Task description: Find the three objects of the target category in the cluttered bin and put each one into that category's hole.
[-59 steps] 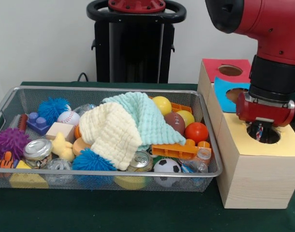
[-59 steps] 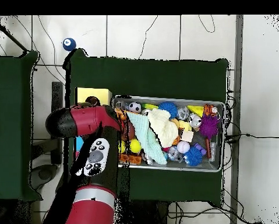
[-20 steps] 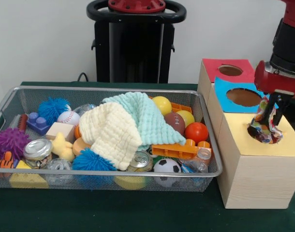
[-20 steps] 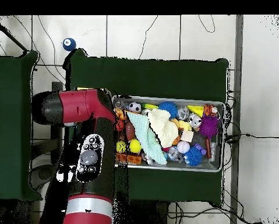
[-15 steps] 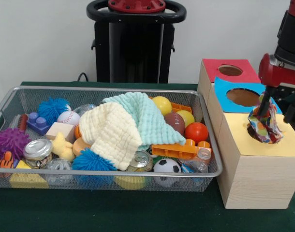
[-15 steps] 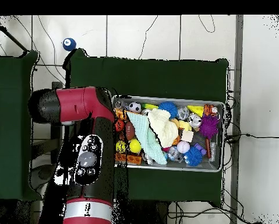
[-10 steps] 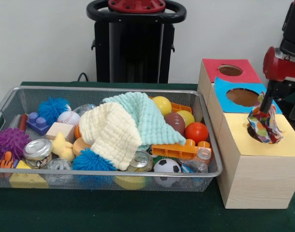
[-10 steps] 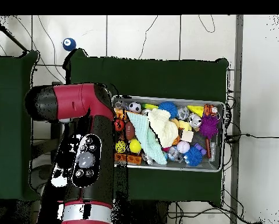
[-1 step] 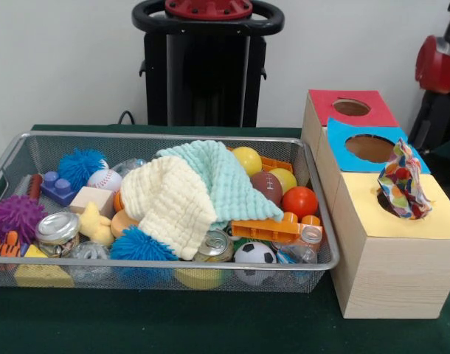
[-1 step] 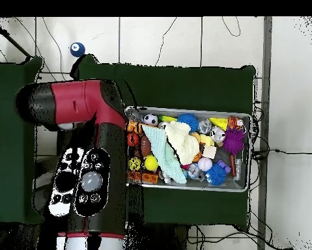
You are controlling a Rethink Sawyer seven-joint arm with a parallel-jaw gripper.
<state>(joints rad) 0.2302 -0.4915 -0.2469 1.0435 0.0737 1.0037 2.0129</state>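
Green cloth covers the surface [image 9: 210,324], which carries a wire bin [image 9: 313,221] and, just beside it, a wooden box [image 9: 387,273]. Above them in the overhead view the red and black arm [image 10: 86,130] fills the space over the box, hiding it there. In the front view only a red part of the arm shows at the top right edge; the fingers are out of sight in both views, so I cannot tell whether they are spread or pressed together.

The box has three coloured tops in a row, each with a round hole: red [image 9: 350,107] farthest back, blue [image 9: 371,147] in the middle, yellow [image 9: 402,214] nearest.

A patterned cloth [image 9: 402,184] (bright spots of red, yellow, green and blue) stands crumpled in the yellow top's hole, its lower part inside and its upper part sticking up above the rim. Nothing grips it.

In the bin, a mint cloth [image 9: 225,173] and a cream cloth [image 9: 170,203] lie heaped over the middle, the cream one partly on top of the mint one. Around them lie an orange block [image 9: 273,228], a purple spiky ball [image 9: 15,215], two blue spiky balls [image 9: 79,166], a toy football [image 9: 268,186], a red ball [image 9: 299,200], a soccer ball [image 9: 254,254], a baseball [image 9: 104,179] and a can [image 9: 57,227].
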